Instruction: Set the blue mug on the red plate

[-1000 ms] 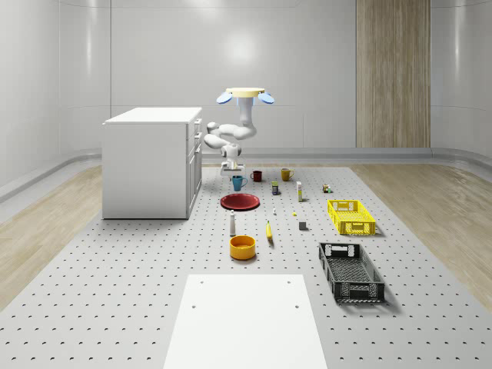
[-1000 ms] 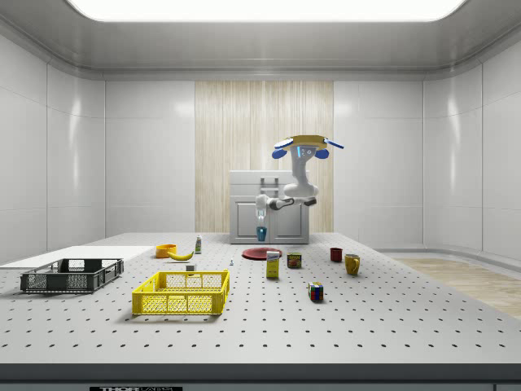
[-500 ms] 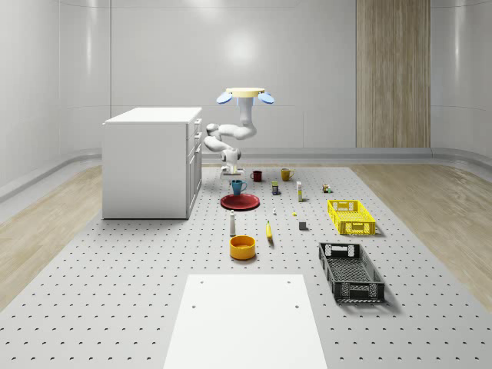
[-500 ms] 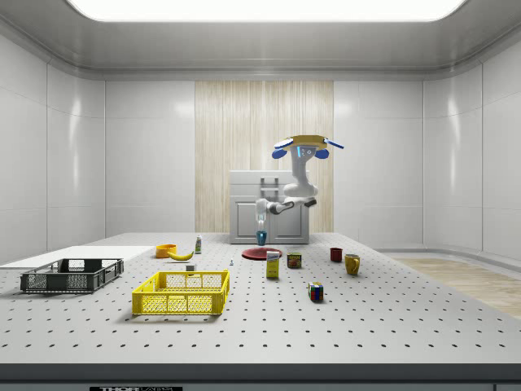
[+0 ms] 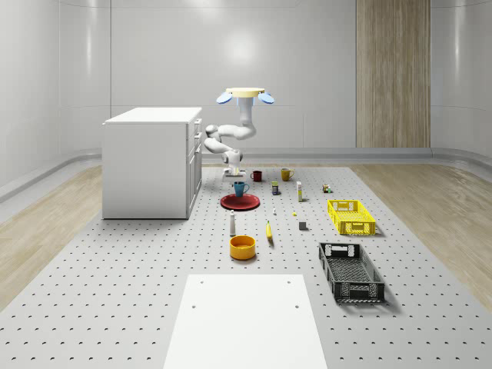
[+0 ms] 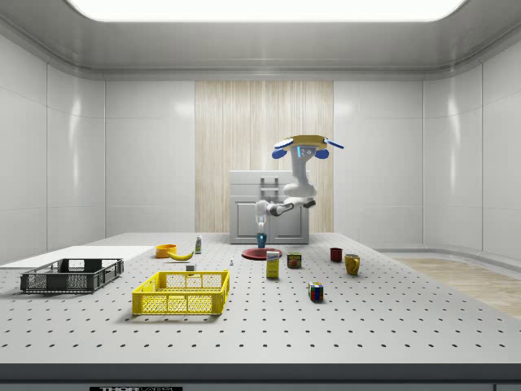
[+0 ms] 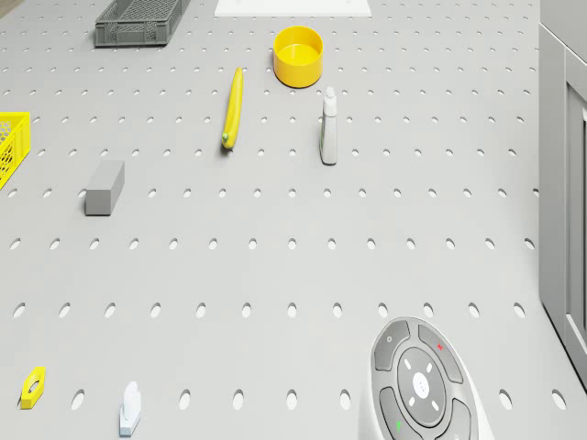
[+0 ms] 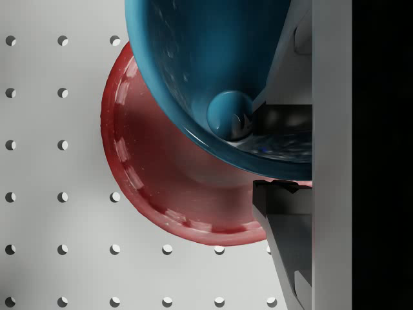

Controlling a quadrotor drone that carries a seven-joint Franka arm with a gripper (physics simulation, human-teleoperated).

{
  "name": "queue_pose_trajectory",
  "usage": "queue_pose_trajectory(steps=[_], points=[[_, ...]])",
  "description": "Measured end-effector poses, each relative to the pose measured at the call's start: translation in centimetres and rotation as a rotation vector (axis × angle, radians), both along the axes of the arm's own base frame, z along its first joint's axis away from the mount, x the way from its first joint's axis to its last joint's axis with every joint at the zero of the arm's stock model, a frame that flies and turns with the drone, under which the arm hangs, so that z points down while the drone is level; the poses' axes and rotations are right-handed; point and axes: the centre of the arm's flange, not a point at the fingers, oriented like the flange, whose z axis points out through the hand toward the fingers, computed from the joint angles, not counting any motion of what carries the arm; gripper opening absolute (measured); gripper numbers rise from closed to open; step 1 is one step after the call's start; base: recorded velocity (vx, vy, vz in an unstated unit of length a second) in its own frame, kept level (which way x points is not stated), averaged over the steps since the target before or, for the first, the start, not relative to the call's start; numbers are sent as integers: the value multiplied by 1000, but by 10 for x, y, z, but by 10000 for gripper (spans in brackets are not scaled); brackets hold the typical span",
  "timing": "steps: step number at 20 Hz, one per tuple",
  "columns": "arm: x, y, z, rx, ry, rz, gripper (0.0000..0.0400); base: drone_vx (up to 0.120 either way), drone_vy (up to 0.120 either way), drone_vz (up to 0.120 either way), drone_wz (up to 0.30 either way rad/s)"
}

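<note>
The blue mug (image 8: 206, 71) hangs in the gripper (image 8: 274, 152), whose fingers are clamped on the mug's wall, one inside and one outside, right over the red plate (image 8: 174, 187). In the whole-scene view the mug (image 5: 241, 188) sits near the middle of the frame, just above the plate (image 5: 240, 202), with the drone (image 5: 245, 94) hovering higher, beside the white cabinet (image 5: 150, 161).

Your whole-scene view looks down the table (image 5: 115, 307) from its near end; your side view looks across it, low. Both share the drone (image 5: 245, 94). Drone view faces down at the table; wrist view sits close over the plate (image 8: 161, 194).
</note>
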Motion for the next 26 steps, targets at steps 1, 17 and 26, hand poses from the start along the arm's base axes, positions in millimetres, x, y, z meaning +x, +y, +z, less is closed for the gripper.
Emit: queue_pose_trajectory(steps=[1,17,26], points=[[0,-1,3,0,0,0,100,0,0,0,0],[0,-3,21,0,0,0,356,0,0,0,0],[0,-3,4,0,0,0,395,0,0,0,0]])
